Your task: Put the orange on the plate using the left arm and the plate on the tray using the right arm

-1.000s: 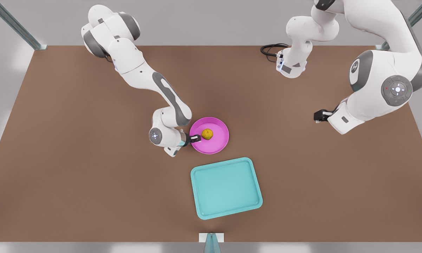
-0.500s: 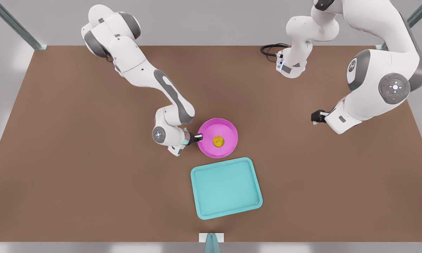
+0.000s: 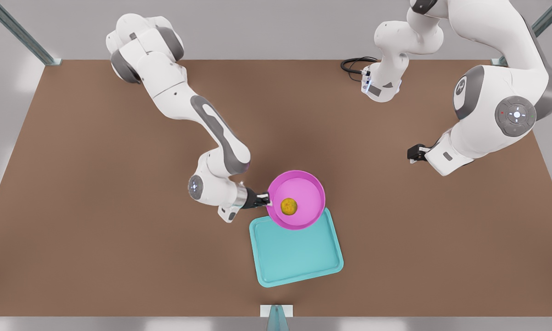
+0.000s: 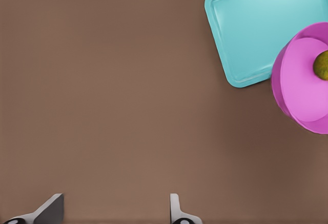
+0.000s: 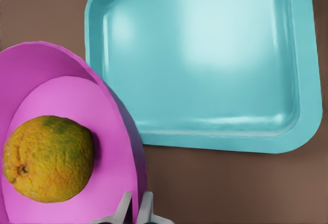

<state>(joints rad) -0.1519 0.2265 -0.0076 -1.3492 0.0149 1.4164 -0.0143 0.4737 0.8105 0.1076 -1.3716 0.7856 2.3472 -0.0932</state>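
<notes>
Front view: orange [image 3: 288, 206] sits in plate [image 3: 303, 186] overlapping tray [image 3: 298, 257].

Brown table [image 3: 96, 220], teal tray [image 3: 298, 257]

The right gripper [image 3: 267, 199], pinching the plate [image 3: 303, 191] by its rim, is carrying it toward the tray [image 3: 298, 257], so the plate is now overlapping the tray's far edge, apparently lifted clear of it. The orange [image 3: 288, 206] is riding along, shifting away from the plate's middle. The left arm is holding still.
</notes>
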